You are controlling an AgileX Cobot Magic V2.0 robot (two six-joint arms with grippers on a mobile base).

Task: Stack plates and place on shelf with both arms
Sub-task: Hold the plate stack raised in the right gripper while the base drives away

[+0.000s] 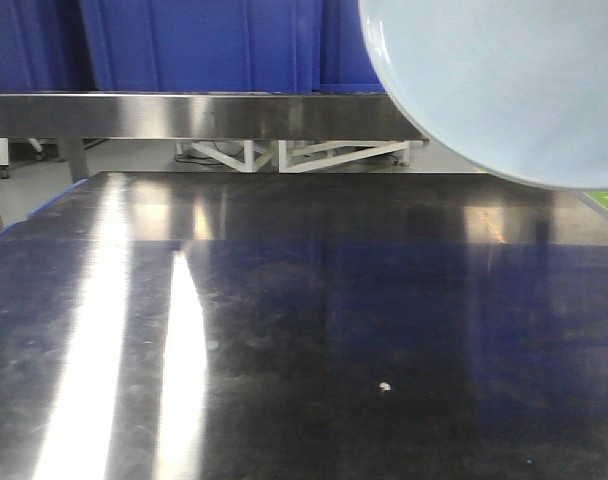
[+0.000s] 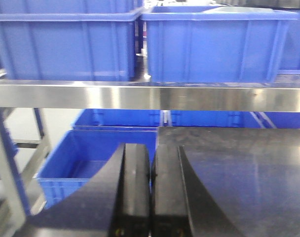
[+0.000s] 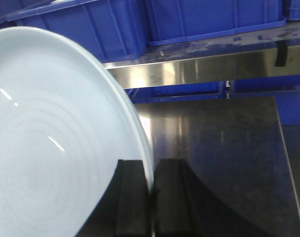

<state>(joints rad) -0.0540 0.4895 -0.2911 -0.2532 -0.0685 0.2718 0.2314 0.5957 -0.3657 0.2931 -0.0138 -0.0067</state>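
A dark, glossy steel table (image 1: pixel 314 330) fills the lower view, bare except for one tiny white speck (image 1: pixel 384 385). Behind its far edge runs a steel shelf (image 1: pixel 184 115), with blue crates (image 2: pixel 66 44) on it and more below. One large pale bluish-white plate (image 3: pixel 46 148) hangs in the air at the upper right of the front view, clear of the table and overlapping the shelf's front rail. It is tipped up on edge. The right gripper (image 3: pixel 152 207) pinches the plate's rim between nearly closed jaws, and the dish spreads away to the gripper's left. Gripping the thin rim likely suits a narrow pincer, and the raised hold likely keeps the plate clear of the rail. Whether a second plate lies against it cannot be told. The left gripper (image 2: pixel 151 197) is closed on nothing, near the table's left edge, facing the shelf.
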